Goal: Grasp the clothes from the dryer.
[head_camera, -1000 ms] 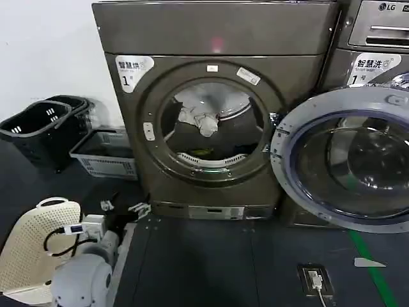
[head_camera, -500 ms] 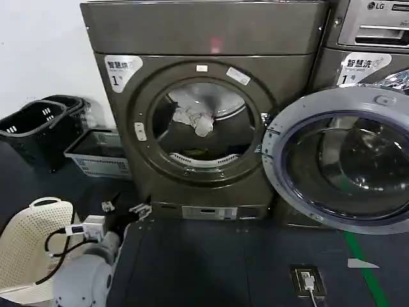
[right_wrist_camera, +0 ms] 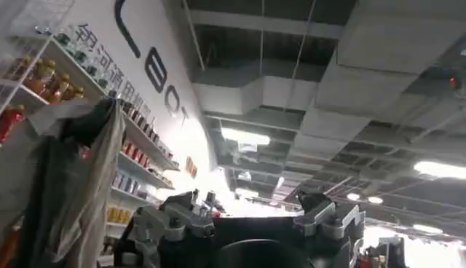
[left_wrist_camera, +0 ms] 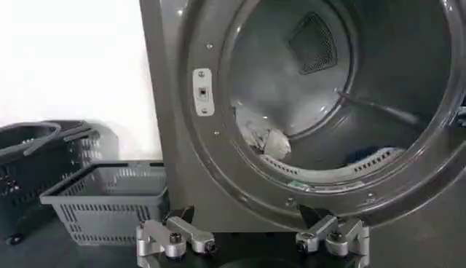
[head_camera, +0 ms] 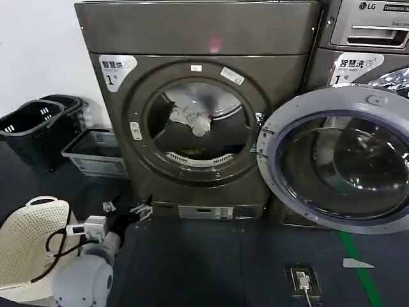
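Approach step: left gripper [left_wrist_camera: 251, 237] wide open, empty, low before dryer [head_camera: 198, 96]. Next: reach inside for clothes [head_camera: 193, 153]. Right gripper [right_wrist_camera: 251, 218] open, empty, raised.

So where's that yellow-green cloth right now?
In the head view the cloth lies inside the dryer, low at the front of the drum, just behind the porthole's lower rim and below the white bundle.

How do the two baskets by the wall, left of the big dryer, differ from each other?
The black basket is dark, taller and stands farther from the dryer. The grey basket is paler, lower and shallower, and sits right beside the dryer's front corner. The black basket has handles folded over its rim; the grey basket shows just a plain rim. Both have perforated sides and stand upright on the dark floor.
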`<state>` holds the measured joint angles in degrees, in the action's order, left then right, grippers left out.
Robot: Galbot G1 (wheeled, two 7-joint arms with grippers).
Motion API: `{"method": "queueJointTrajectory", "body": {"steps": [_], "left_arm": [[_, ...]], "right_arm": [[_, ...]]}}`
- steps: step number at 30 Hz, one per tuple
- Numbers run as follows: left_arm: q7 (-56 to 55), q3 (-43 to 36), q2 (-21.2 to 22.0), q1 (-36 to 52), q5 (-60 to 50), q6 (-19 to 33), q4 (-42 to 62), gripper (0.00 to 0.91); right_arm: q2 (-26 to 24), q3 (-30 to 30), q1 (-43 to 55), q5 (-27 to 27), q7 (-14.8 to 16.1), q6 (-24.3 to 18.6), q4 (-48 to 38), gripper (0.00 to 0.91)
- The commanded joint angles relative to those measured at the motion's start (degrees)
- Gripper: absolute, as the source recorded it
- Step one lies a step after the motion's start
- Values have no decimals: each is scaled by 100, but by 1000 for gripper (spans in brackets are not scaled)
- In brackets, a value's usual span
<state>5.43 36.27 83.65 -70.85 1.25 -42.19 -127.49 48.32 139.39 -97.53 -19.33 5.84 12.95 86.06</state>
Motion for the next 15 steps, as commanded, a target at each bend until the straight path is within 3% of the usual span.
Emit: {"method": "queueJointTrajectory", "body": {"steps": [1, 15], "left_arm": [[4, 3, -11, 10, -15, -281, 0, 907], [-18, 4, 12, 6, -3, -281, -1, 907]], "right_arm": [[0, 4, 5, 2, 5, -2, 5, 907], [11, 24, 8, 5, 13, -27, -28, 907]]}}
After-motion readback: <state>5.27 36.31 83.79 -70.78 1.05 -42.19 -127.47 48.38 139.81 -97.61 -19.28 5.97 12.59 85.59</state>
